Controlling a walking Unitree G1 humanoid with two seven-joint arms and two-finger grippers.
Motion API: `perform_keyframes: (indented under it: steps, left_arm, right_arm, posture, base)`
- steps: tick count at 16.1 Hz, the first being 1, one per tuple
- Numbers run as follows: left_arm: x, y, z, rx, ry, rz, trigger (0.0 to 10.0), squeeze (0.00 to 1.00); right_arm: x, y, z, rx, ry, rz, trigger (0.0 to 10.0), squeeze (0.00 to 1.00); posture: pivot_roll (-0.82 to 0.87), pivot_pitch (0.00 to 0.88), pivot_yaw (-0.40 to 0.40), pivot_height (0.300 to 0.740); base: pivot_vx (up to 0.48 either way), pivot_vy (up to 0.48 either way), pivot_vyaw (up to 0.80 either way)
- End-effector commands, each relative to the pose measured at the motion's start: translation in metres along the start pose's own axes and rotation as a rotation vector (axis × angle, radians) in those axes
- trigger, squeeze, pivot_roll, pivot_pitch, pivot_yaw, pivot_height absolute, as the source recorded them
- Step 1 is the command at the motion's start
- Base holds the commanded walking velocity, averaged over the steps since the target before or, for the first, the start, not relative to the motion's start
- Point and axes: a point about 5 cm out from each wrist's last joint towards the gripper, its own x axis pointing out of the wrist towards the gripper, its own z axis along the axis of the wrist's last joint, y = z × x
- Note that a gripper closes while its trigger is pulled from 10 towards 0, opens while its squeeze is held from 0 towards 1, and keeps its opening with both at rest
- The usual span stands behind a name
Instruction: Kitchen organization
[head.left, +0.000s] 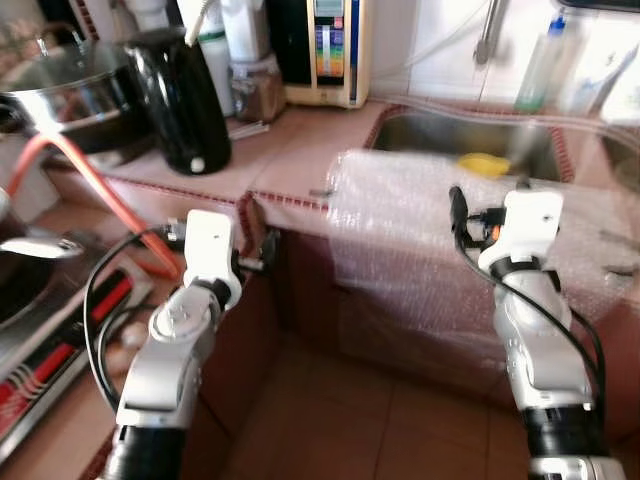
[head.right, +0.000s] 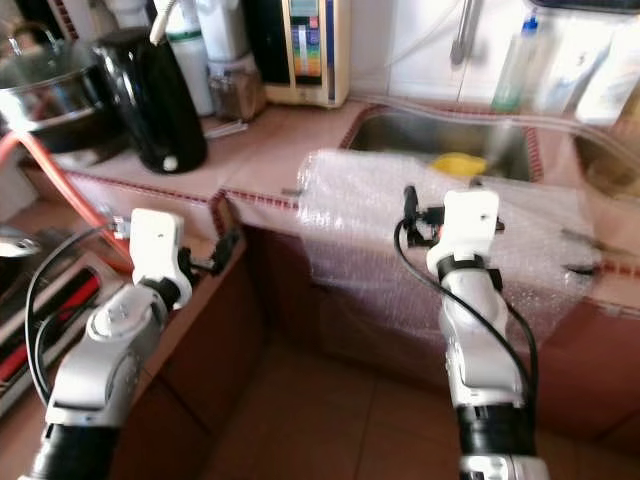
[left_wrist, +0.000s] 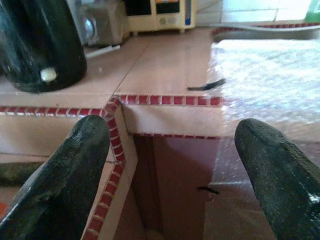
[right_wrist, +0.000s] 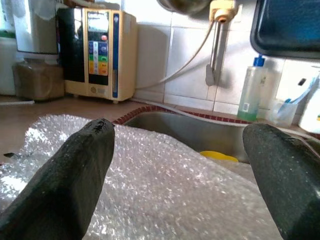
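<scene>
A sheet of clear bubble wrap (head.left: 420, 230) lies on the tiled counter beside the steel sink (head.left: 430, 132) and hangs down over the cabinet front. My right gripper (right_wrist: 180, 175) hovers just above the wrap, open, with nothing between its fingers. My left gripper (left_wrist: 172, 170) is open too, level with the counter's red-trimmed corner (left_wrist: 116, 102) and empty. A black kettle (head.left: 180, 100) stands on the counter beyond the left gripper. A yellow object (head.left: 483, 164) lies in the sink.
A beige countertop appliance (head.left: 330, 50) and jars line the back wall. A lidded steel pot (head.left: 70, 85) and an orange hose (head.left: 100, 180) are at the left above a stove (head.left: 40, 340). A soap bottle (right_wrist: 250, 95) stands behind the sink. A small black item (left_wrist: 206, 85) lies on the counter.
</scene>
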Motion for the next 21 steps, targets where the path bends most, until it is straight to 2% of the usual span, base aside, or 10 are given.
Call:
perform_keyframes:
  steps: [1,2,4,6,8,12,14,21]
  left_arm:
    - [0.000,0.001,0.002,0.009,-0.002,0.001,10.0,0.00]
    - [0.000,0.001,0.001,0.007,-0.003,0.001,10.0,0.00]
    - [0.001,0.002,0.006,0.065,-0.074,0.026,10.0,0.00]
    - [0.004,-0.002,0.007,-0.019,-0.090,-0.001,10.0,0.00]
    - [0.005,-0.005,0.005,-0.047,-0.082,-0.023,10.0,0.00]
    - [0.007,-0.007,0.002,-0.049,-0.083,-0.056,10.0,0.00]
    - [0.007,-0.008,0.000,-0.057,-0.076,-0.066,10.0,0.00]
    - [0.006,-0.008,-0.004,-0.071,-0.062,-0.090,10.0,0.00]
  right_arm:
    - [0.003,0.003,0.005,0.000,-0.019,0.002,10.0,0.00]
    - [0.003,0.004,0.005,-0.001,-0.020,0.005,10.0,0.00]
    - [0.004,0.005,0.005,-0.001,-0.018,0.008,10.0,0.00]
    - [0.003,0.007,0.005,-0.001,-0.019,0.015,10.0,0.00]
    - [0.003,0.009,0.005,-0.002,-0.018,0.018,10.0,0.00]
    - [0.003,0.013,0.002,0.005,-0.006,0.019,10.0,0.00]
    - [0.005,0.019,0.001,0.011,0.007,0.034,10.0,0.00]
    - [0.006,0.019,-0.001,0.005,0.012,0.034,10.0,0.00]
  posture:
    - [0.06,0.000,0.063,0.740]
    - [0.06,0.000,0.063,0.740]
    - [0.05,0.000,0.064,0.740]
    - [0.04,0.000,0.065,0.740]
    - [0.03,0.000,0.071,0.740]
    - [0.02,0.000,0.076,0.740]
    - [0.03,0.000,0.074,0.740]
    - [0.03,0.000,0.074,0.740]
  base:
    - [0.000,0.000,0.00]
    - [0.000,0.000,0.00]
    - [0.000,0.000,0.00]
    - [0.000,0.000,0.00]
    - [0.000,0.000,0.00]
    - [0.000,0.000,0.00]
    - [0.000,0.000,-0.67]
    - [0.000,-0.075,-0.76]
